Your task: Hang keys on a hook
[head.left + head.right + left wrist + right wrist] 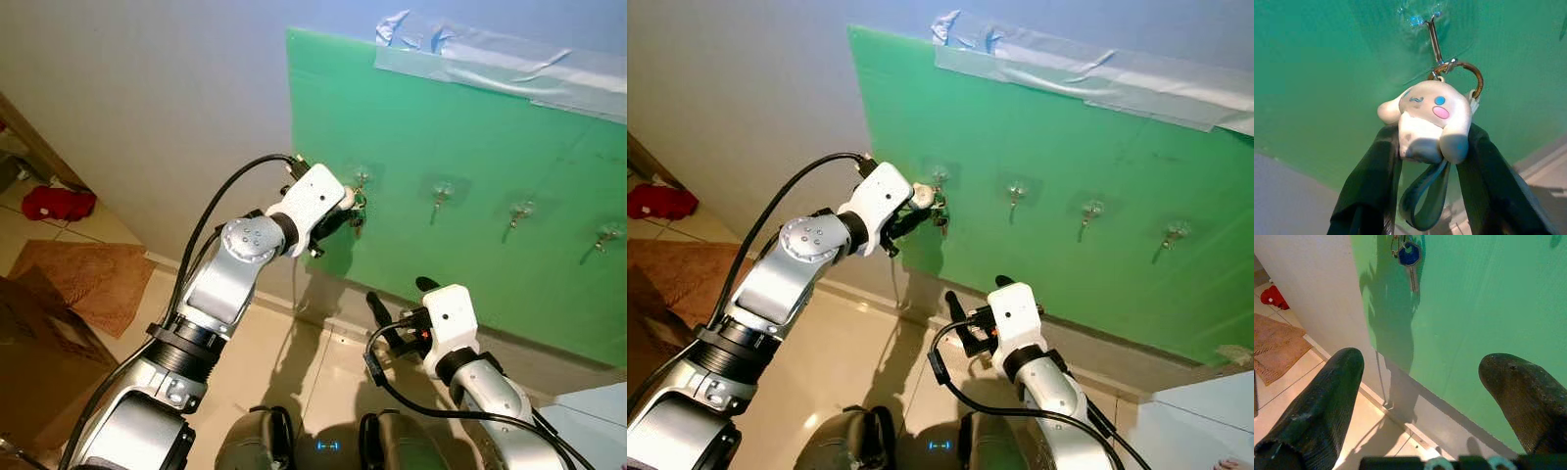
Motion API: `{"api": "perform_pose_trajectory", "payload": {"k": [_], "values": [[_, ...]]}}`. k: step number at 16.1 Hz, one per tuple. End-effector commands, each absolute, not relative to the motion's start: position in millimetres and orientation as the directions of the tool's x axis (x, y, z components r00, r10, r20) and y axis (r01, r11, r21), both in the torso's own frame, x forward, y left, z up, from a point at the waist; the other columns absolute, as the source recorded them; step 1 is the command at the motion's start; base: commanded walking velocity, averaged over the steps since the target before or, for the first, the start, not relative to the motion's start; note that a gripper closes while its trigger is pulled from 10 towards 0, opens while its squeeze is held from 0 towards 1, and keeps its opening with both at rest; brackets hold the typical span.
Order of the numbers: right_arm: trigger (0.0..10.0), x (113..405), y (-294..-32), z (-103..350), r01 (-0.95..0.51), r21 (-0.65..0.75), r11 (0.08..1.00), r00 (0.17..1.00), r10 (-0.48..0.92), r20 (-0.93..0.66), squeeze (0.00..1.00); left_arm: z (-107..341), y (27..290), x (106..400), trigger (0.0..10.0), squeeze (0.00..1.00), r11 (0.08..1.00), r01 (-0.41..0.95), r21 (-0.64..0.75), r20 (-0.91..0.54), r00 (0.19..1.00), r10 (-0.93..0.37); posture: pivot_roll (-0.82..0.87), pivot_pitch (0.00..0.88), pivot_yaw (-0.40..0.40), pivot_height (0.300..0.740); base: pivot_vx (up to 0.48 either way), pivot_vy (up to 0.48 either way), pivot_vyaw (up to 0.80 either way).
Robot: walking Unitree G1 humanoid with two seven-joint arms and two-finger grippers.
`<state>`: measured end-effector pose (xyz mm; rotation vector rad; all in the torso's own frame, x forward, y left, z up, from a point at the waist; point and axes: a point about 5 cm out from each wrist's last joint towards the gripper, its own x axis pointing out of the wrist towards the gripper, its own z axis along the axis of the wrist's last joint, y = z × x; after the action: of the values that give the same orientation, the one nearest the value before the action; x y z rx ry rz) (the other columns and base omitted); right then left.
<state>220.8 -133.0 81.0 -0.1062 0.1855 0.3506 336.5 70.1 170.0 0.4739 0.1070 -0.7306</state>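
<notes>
While the left claw (1425,161) pinches the white plush charm (1427,122) of the keys (1409,257), their ring (1469,78) sits at the leftmost hook (1434,36) directly ahead, and the right claw (1425,396) hangs spread below.

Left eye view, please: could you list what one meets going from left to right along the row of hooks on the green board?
Left gripper holding the keys at the first hook → second hook → third hook → fourth hook.
</notes>
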Motion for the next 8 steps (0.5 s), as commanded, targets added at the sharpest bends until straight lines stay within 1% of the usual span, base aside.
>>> {"api": "perform_pose_trajectory", "payload": {"k": [1, 8], "values": [[10.0, 219.4, -134.2, 79.7, -0.355, -0.059, 0.933, 0.918, 0.336, -0.209, 0.00, 163.9, 71.5, 335.8, 10.0, 1.00, 0.646, 0.666, 0.372, -0.277, 0.744, -0.608, -0.19, 0.176, 0.026, 0.710, 0.000, 0.000, 0.00], [10.0, 219.1, -133.2, 79.1, -0.356, -0.058, 0.933, 0.917, 0.336, -0.214, 0.00, 161.9, 73.2, 335.3, 10.0, 1.00, 0.659, 0.663, 0.355, -0.278, 0.748, -0.603, -0.19, 0.184, 0.021, 0.710, 0.000, 0.000, 0.00]]}}
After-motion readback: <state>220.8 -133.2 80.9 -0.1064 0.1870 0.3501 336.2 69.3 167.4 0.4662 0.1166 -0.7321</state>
